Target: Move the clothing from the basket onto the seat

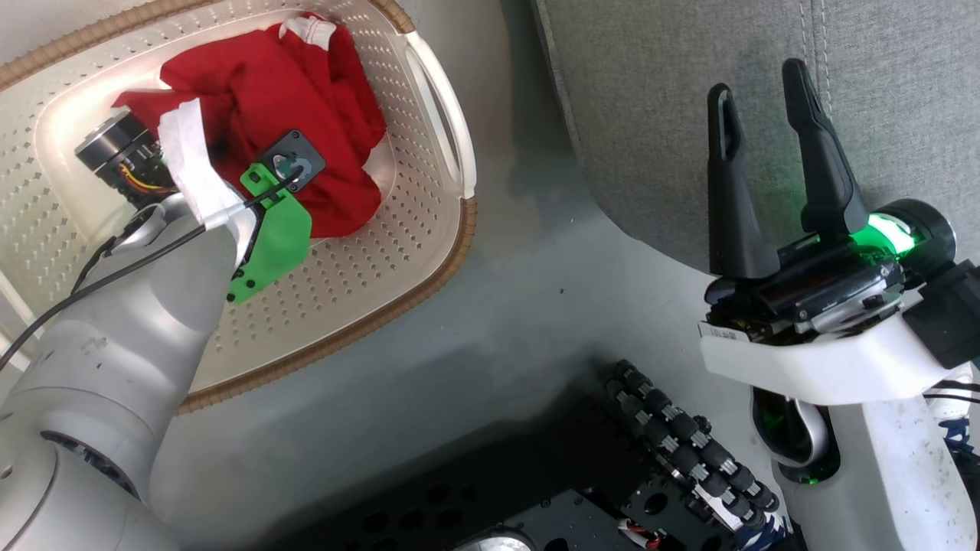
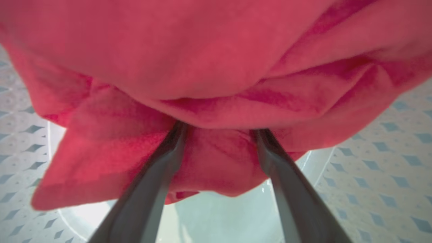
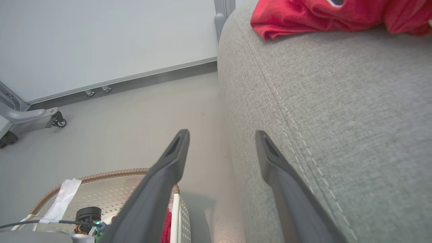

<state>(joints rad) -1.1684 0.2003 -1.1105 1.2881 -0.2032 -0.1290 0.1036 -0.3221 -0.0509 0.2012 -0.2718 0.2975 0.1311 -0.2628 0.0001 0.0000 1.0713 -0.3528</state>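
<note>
Inside the basket (image 1: 429,229), the left tool (image 2: 219,130), apart, presses into the red jersey (image 1: 291,92); the right tool (image 1: 766,99), apart, hovers right of the basket.

**Floor, panel and wheeled frame**

Smooth grey floor (image 1: 521,306) all around, dull and faintly scuffed. Seen from the right wrist: a white wall panel (image 3: 101,40) on two small feet (image 3: 89,92), near a grey frame (image 3: 23,114) riding a black caster (image 3: 60,122).

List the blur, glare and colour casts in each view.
Head view: green light behind the right claw tints the seat; the basket is washed out at its left. Left wrist view: jersey and left claw soft, too close to focus. Right wrist view: sharp, evenly lit.
</note>
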